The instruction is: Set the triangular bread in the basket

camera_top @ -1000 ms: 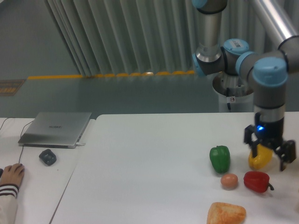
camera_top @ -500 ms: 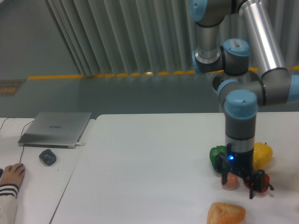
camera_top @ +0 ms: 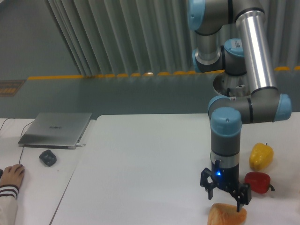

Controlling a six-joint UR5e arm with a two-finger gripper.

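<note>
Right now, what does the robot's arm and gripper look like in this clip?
The arm has shiny silver tube links and grey joint housings with light-blue caps. At its end is a black two-finger gripper, with a small blue light glowing on the wrist just above it. No loose cables show.

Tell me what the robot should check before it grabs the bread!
1. Gripper open: ok, fingers spread.
2. Gripper above the bread: ok, just over its top edge.
3. Fingers touching bread: cannot tell.
4. Red pepper out of the way: ok, off to the right.
5. Yellow pepper out of the way: ok, farther back.
6. Basket ready: cannot tell, none in view.
</note>
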